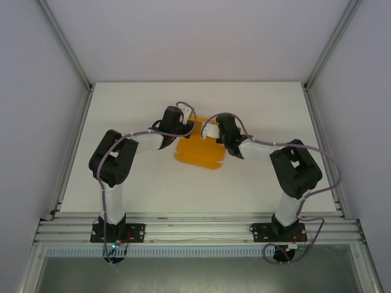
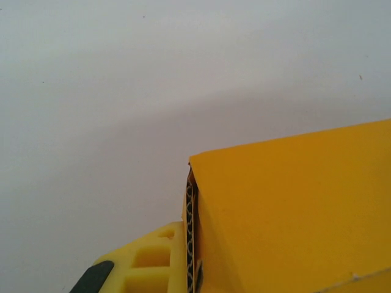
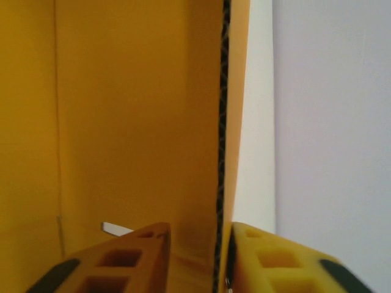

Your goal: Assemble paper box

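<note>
Box: the paper box [image 1: 198, 152] sits mid-table, partly folded, with walls raised at its far side.
Left gripper [image 1: 185, 126]: at the box's 11 o'clock, clamped tight on a raised wall. One finger [image 2: 149, 259] lies against the card's cut edge, probably holding the wall upright.
Right gripper [image 1: 208, 131]: at 1 o'clock, jaws slightly apart astride another wall, gripping nothing firmly.
Likely reason: one arm anchors the box so the other can reposition.

The left arm [image 1: 113, 159] and the right arm [image 1: 293, 168] bend at the elbow and reach in toward each other, the left gripper [image 1: 190, 125] pinched tight on the paper box [image 1: 198, 152], the right gripper [image 3: 195, 235] with its fingers a little apart.
</note>
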